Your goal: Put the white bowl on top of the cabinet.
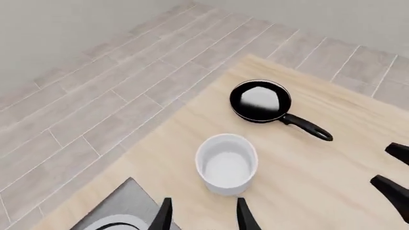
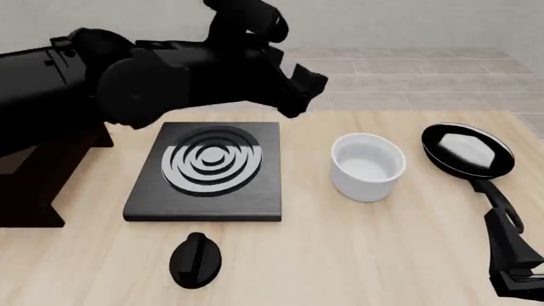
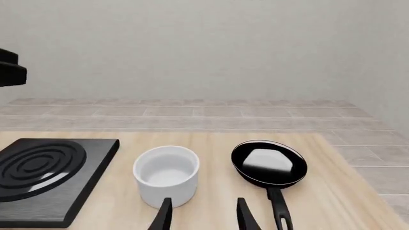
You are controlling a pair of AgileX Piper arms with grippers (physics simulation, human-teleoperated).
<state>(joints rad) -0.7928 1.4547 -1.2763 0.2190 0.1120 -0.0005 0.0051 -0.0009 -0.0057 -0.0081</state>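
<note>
Mostly hidden behind left arm (image 2: 127,83) at nine o'clock: cabinet (image 2: 34,185). Cut by frame edge at four o'clock: right gripper (image 2: 518,280); finger spacing there unclear.

Table (image 2: 340,255): bears all items listed. Stove plate (image 2: 208,171): left of centre, lying flat on the table. Knob (image 2: 195,259): on the table, just in front of the stove plate, apart from it. White bowl (image 2: 366,166): upright on the table, right of the stove plate, near it but not touching. Frying pan (image 2: 467,150): right of the white bowl, close beside it, near the table's right edge; its handle (image 2: 495,197) runs toward the near side. Cabinet (image 2: 34,182): at the far left edge, left of the stove plate, largely hidden behind the left arm (image 2: 127,83), which passes above the stove plate's far side.
</note>
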